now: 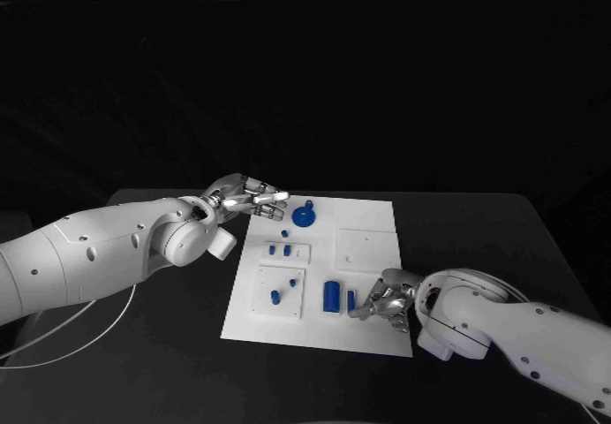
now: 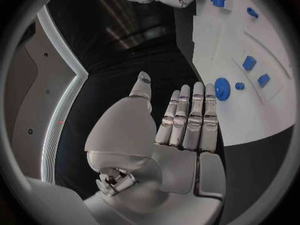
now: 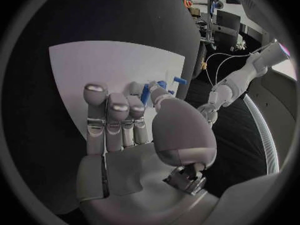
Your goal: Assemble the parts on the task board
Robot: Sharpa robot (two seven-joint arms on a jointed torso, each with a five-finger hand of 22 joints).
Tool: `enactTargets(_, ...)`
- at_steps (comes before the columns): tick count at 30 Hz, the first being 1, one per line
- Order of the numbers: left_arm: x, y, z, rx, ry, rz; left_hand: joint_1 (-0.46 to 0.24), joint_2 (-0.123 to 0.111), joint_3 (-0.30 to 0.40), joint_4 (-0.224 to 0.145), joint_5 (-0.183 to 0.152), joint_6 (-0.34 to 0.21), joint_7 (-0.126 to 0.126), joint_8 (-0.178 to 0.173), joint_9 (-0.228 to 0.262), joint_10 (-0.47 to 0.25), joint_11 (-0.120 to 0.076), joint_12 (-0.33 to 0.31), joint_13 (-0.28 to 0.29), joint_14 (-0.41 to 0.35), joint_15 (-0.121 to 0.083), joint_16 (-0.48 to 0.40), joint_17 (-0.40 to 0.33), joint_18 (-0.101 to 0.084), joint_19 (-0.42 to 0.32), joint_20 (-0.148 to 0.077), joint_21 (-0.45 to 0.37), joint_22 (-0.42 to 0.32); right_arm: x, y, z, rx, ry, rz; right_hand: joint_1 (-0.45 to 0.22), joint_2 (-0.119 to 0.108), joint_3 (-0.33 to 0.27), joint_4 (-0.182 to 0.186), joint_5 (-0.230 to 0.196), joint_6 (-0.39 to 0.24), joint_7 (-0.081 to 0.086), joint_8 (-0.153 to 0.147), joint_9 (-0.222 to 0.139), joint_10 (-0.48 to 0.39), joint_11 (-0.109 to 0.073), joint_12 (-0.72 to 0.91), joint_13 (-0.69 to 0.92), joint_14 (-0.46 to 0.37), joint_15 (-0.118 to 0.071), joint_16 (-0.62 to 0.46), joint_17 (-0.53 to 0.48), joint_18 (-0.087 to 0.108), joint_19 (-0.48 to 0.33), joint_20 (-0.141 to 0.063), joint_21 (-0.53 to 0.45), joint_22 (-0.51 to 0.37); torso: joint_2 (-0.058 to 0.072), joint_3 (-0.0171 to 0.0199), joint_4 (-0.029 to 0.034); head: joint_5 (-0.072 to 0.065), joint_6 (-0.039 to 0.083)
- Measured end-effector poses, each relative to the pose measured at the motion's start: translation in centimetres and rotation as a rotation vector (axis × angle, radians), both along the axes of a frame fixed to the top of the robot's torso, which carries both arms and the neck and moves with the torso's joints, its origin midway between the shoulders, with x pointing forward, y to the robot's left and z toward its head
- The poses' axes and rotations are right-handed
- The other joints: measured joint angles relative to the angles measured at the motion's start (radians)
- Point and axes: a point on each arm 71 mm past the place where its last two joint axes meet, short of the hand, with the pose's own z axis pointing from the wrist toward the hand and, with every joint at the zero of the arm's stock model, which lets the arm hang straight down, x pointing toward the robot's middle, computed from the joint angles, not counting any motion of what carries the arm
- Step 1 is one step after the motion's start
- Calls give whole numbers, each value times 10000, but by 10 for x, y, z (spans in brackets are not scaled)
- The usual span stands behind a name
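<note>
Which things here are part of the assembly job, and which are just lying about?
Job:
- task board
- round blue part
- blue cylinder
- small blue parts
- left hand, open at the board's far corner
- right hand, by the blue cylinder; grip unclear

Lying about:
- white cable beside the left arm
- black table

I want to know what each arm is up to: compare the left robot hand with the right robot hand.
The left robot hand sits at the far left corner of the task board, beside the round blue part; the right robot hand is over the board's near right edge, by the blue cylinder. The left one's fingers lie straight and side by side, while the right one's curl slightly. Both are silver and hold nothing.
</note>
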Motion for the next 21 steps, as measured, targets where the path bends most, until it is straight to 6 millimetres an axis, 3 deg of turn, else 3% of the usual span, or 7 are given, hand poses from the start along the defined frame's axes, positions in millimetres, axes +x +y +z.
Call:
enactTargets(13, 0, 0, -1, 17, 20, -9, 41, 40, 0, 0, 0, 0, 0, 0, 0, 0, 0, 0, 0, 0, 0, 0, 0, 0, 0, 0, 0, 0, 4, 3, -1, -56, -156, -145, -195, 38, 789, -402, -155, 19, -15, 37, 46, 37, -38, 36, 31, 27, -27, 0, 4, 1, 0, 0, 38, 0, 1, 1, -5, 19, -26)
enactTargets(21, 0, 0, -1, 26, 36, -17, 40, 40, -41, -41, 0, 0, 0, 0, 0, 0, 0, 0, 0, 0, 0, 0, 0, 0, 0, 0, 0, 0, 5, 3, -2, -99, -197, -138, -284, -52, 945, -529, 51, 40, -31, 41, 45, 37, -38, 36, 45, 27, -26, 0, 3, 0, 0, 0, 38, 0, -1, 1, -4, 22, -33)
